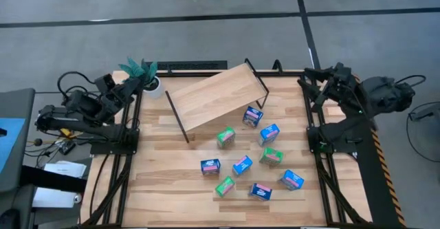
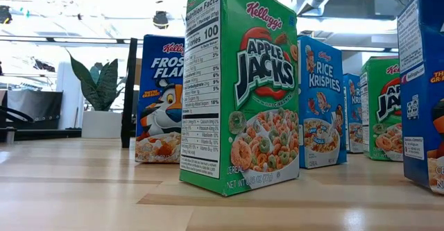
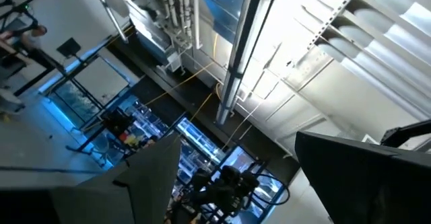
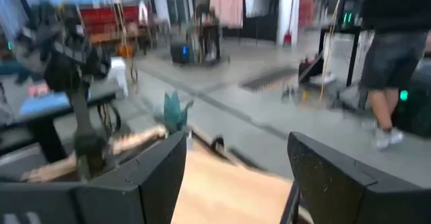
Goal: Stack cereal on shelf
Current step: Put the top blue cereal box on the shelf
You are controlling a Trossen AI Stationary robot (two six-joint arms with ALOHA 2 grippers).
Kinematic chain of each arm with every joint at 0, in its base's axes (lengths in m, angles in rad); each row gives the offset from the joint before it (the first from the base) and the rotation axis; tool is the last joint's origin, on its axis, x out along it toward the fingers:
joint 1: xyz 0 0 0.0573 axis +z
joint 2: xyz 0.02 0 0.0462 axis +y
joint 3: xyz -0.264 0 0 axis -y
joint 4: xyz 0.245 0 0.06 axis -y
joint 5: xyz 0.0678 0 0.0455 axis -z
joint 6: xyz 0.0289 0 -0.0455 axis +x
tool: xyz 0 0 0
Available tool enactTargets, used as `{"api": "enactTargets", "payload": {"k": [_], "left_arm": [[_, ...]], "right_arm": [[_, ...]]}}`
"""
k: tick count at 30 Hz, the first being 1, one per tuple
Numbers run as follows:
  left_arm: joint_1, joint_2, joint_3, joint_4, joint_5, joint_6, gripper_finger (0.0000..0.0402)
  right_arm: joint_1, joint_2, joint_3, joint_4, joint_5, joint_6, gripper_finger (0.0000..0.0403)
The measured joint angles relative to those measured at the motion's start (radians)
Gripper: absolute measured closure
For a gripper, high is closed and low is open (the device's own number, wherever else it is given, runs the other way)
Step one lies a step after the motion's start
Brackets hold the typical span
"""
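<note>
Several small cereal boxes [image 1: 242, 165], blue and green, stand scattered on the wooden table's right-centre. The low view shows a green box [image 2: 239, 92] up close, a blue one [image 2: 159, 99] behind it and another blue one [image 2: 322, 103] to its right. The shelf [image 1: 216, 95], a tilted light board on thin black legs, stands at the far centre with nothing on it. My left gripper [image 1: 137, 83] is raised over the table's far left corner, open and empty [image 3: 259, 183]. My right gripper [image 1: 311, 83] is raised over the far right corner, open and empty [image 4: 236, 177].
A potted plant [image 1: 144, 74] stands at the far left corner beside the shelf. The table's near left part [image 1: 165, 181] is bare wood. A person [image 4: 390, 62] stands in the room beyond the table.
</note>
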Motion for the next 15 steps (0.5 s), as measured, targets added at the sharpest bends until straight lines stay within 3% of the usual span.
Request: {"api": "enactTargets", "payload": {"k": [4, 8, 15], "left_arm": [[0.0, 0.002, 0.01, -0.001, 0.002, 0.004, 0.0119], [0.0, 0.002, 0.011, -0.008, 0.001, 0.02, 0.0119], [0.0, 0.002, 0.011, -0.038, -0.031, 0.036, 0.0119]], "right_arm": [[-0.002, 0.07, 0.146, -0.268, -0.179, 0.183, 0.0117], [-0.007, 0.143, 0.254, -0.425, -0.401, 0.225, 0.0117], [-0.03, 0.226, 0.294, -0.464, -0.424, 0.112, 0.0117]]}}
